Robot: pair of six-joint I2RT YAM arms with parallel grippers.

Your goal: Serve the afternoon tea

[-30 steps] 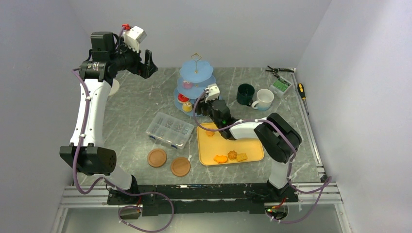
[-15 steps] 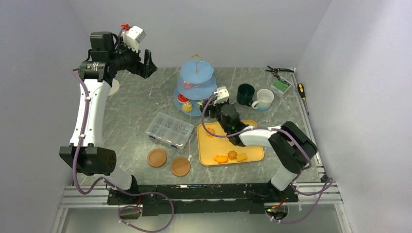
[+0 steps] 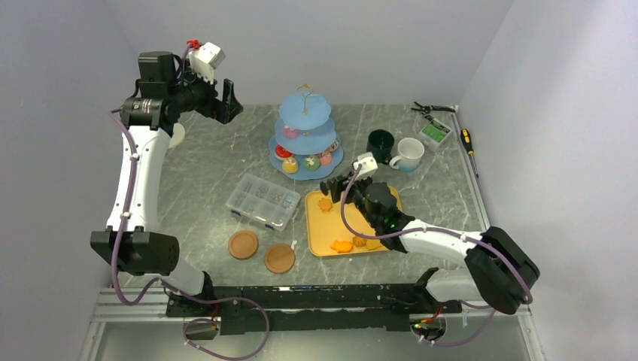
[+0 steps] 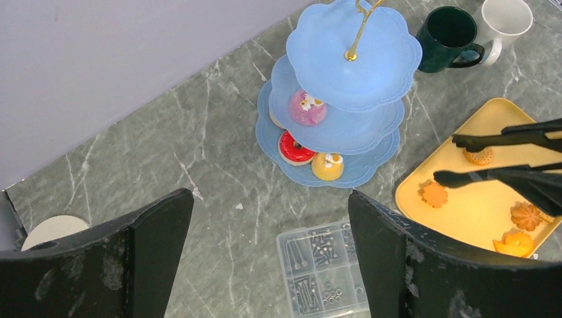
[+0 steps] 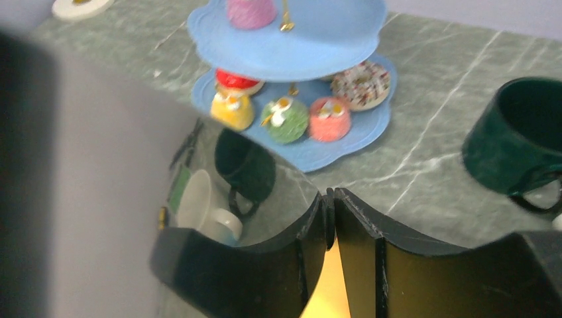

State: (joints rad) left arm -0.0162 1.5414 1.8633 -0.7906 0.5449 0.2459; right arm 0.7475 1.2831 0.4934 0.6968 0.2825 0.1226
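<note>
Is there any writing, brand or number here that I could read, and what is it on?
None can be read.
The small green and white box at the far right may bear a label, too small to tell.
The green mug, white mug, blue stand and yellow tray show no writing.

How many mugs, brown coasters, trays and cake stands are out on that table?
Mugs: 2, dark-green mug and white mug
Brown coasters: 2, left coaster and right coaster
Yellow tray: 1
Blue tiered stand: 1
Total: 6
</note>
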